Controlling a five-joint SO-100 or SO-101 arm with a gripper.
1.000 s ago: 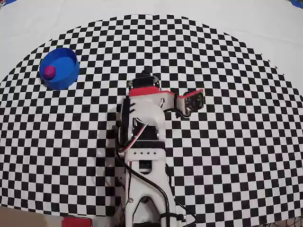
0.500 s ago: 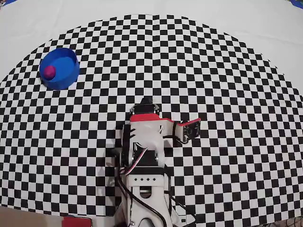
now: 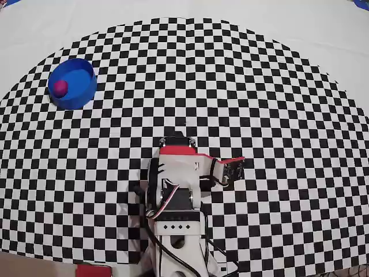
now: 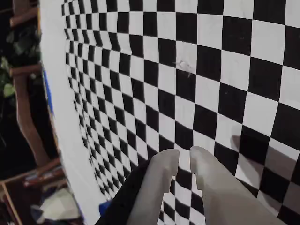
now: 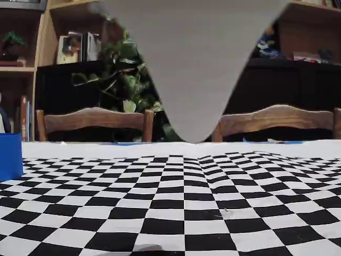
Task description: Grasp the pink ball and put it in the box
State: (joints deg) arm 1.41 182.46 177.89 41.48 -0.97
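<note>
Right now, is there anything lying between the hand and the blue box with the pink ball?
Nothing: the overhead view shows only bare checkered cloth between the hand and the blue box holding the pink ball.

Behind the checkered tablecloth (image 5: 176, 202), two wooden chairs (image 5: 95, 121) stand at the table's far edge. A leafy houseplant (image 5: 120, 80) rises behind the chairs, with a wooden bookshelf (image 5: 42, 32) to its left and dark shelving to its right.
</note>
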